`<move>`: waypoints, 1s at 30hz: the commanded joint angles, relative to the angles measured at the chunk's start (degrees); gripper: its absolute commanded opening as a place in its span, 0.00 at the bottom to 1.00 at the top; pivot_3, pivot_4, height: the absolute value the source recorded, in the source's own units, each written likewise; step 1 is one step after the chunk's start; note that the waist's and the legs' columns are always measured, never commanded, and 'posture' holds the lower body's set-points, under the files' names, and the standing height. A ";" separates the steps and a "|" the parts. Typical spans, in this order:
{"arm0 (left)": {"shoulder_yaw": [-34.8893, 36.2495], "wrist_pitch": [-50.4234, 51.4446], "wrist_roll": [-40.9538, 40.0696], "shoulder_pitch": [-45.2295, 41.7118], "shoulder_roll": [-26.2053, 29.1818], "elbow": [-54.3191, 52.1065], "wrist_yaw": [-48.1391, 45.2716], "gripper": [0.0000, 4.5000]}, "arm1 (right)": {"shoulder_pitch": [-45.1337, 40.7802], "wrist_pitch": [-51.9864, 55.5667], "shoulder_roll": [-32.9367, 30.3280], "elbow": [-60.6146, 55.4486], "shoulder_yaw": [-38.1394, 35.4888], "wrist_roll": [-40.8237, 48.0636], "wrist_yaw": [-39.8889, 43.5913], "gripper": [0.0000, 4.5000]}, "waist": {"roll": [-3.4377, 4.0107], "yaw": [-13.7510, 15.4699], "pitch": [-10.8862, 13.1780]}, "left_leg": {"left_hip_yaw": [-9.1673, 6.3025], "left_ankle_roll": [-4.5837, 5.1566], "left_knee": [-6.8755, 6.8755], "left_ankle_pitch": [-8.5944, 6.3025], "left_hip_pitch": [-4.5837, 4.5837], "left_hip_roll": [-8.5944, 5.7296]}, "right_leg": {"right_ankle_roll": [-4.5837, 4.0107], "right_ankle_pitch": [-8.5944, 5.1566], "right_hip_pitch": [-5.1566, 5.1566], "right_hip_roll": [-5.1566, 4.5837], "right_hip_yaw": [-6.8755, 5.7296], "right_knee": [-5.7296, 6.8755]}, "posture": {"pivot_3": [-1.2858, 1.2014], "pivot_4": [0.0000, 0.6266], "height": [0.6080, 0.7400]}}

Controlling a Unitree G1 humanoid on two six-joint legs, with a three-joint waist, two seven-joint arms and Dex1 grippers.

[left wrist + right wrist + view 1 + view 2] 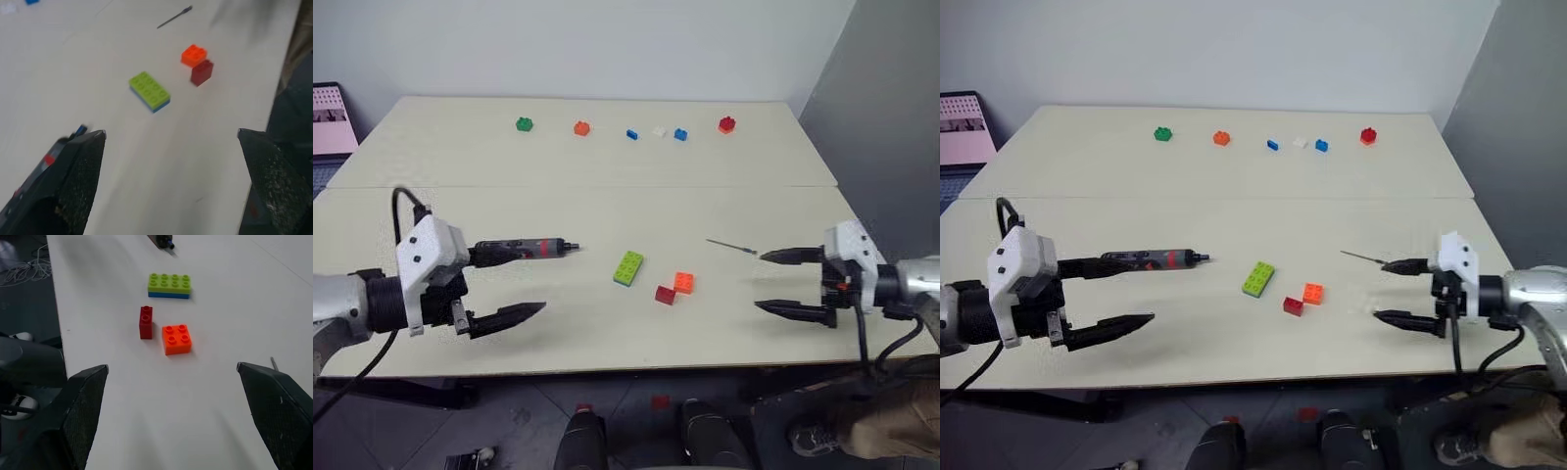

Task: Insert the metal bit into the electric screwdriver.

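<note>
Cream-white, the surface (607,211) runs wide under a pale wall, a seam crossing it midway. At its left end the left pincer (553,279) hangs with fingers spread wide apart, gripping nothing. The screwdriver (524,249) lies just along the far finger of this pincer, red band showing, metal tip aimed toward the middle of the surface; whether finger and tool touch I cannot tell. Beyond the left pincer's tips, toward the centre, sits a green brick (628,267) with a blue underside, then a dark red brick (665,295) touching an orange brick (684,282). Further right the bit (731,245) lies flat on the surface, its near end just off the far fingertip of the right pincer (762,281), apart from the bricks. The right pincer also stands wide apart and empty, pointing inward at the left one. Well beyond both pincers, along the far half, a row of small bricks (628,128) is spread: green, orange, blue, white, blue, red.
</note>
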 commanded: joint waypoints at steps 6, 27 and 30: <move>-5.99 -5.74 -1.52 -4.16 -3.15 0.18 -2.91 1.00 | -5.45 -0.14 4.25 0.05 7.79 -3.90 -2.08 0.99 | -0.01 0.04 0.00 | 0.02 0.00 0.00 0.00 -0.04 -0.01 | 0.00 0.00 0.02 0.00 0.02 -0.02 | 0.52 0.24 1.00; -12.74 -11.61 2.39 -3.93 -2.81 1.57 -8.50 1.00 | -20.92 -7.44 17.30 20.85 23.80 -20.77 -3.90 0.99 | 0.02 0.04 0.01 | -0.01 0.01 0.00 0.01 -0.04 0.06 | 0.00 0.00 0.00 0.13 0.04 0.06 | 0.52 0.24 1.00; -13.78 -11.56 2.38 -4.59 -3.03 1.38 -8.15 1.00 | -22.38 -10.09 18.57 24.61 24.67 -22.78 -3.44 0.99 | 0.03 0.05 0.02 | -0.02 0.01 0.01 0.01 -0.04 0.06 | 0.00 0.00 0.00 0.14 0.04 0.07 | 0.52 0.24 1.00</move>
